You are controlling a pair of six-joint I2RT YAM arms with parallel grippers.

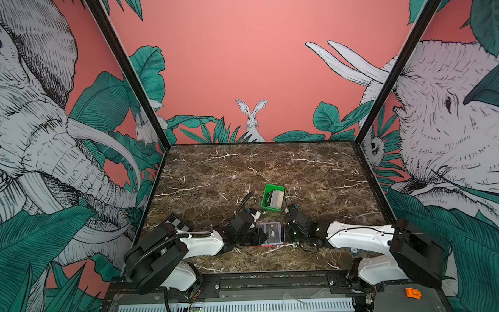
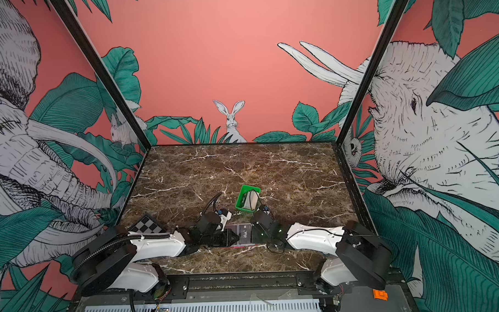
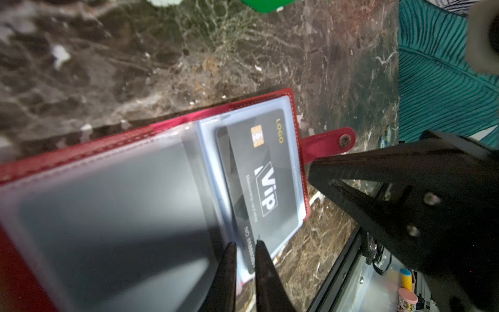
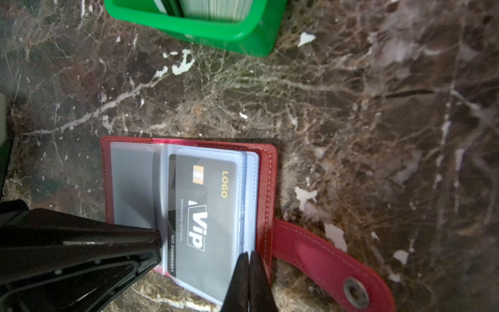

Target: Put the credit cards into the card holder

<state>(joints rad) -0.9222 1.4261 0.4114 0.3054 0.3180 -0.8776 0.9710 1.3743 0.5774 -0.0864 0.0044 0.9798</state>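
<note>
Brown marble table [image 1: 271, 167] — both arms reach in low near its front edge and meet over the card holder [image 1: 269, 233], which lies open and flat between them. The green tray [image 1: 265, 204] is just behind the holder, not touching it, with a stack of credit cards [image 1: 275, 198] standing on edge inside.

Both top views give this layout and a grey VIP face, but the wrists hide the jaw tips there. The wrist views show more: a black VIP card [image 4: 205, 205] sits under the clear sleeve on the page nearest the snap tab [image 4: 324, 262].

Left end effector [image 3: 245, 244] — tips a sliver apart at the card's edge by the fold; can't tell if they pinch anything. Right end effector [image 4: 249, 256] — jaws pressed together, tips on the sleeve's outer edge beside the red cover.

The right wrist view shows the tray's cards edge-on. The left wrist view shows only a corner of the tray.
</note>
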